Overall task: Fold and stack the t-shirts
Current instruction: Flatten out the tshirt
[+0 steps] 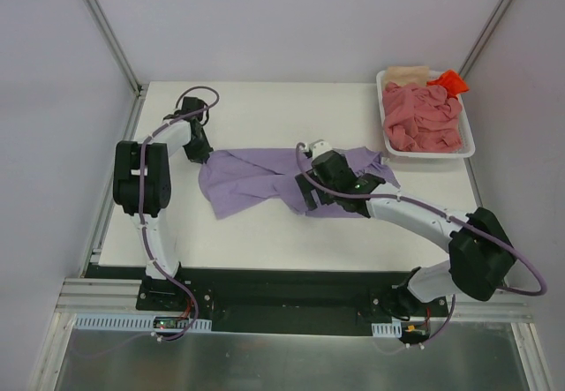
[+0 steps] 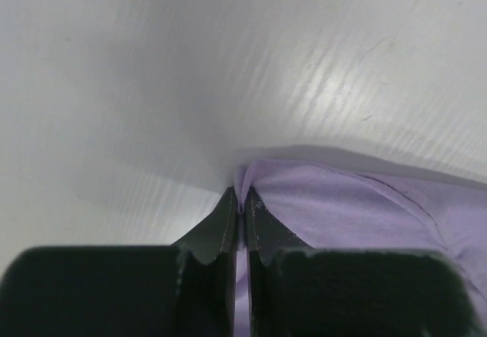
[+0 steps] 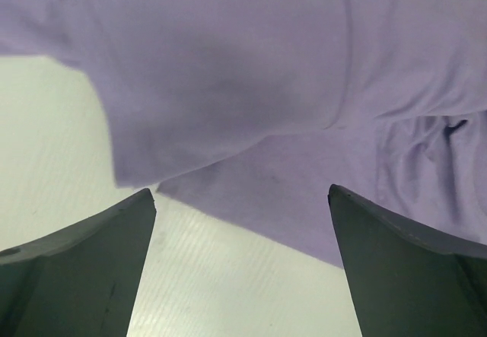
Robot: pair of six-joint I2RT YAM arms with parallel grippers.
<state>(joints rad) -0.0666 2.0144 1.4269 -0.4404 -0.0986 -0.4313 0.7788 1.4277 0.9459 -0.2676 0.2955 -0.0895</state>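
Observation:
A lavender-purple t-shirt (image 1: 256,179) lies crumpled across the middle of the white table. My left gripper (image 1: 201,154) sits at the shirt's left corner and is shut on it; in the left wrist view its jaws pinch a fold of the purple cloth (image 2: 335,204) between them at the gripper (image 2: 242,209). My right gripper (image 1: 309,199) hovers over the shirt's right part, near its front edge. In the right wrist view the right gripper (image 3: 242,200) stands wide open, with the purple t-shirt (image 3: 251,86) and bare table below it. More t-shirts, salmon-pink (image 1: 422,119), beige (image 1: 406,74) and orange-red (image 1: 449,80), lie in the basket.
A white plastic basket (image 1: 470,146) stands at the back right corner of the table. Grey enclosure walls with metal struts rise at the left, back and right. The table's near edge meets a black base rail where both arms are bolted.

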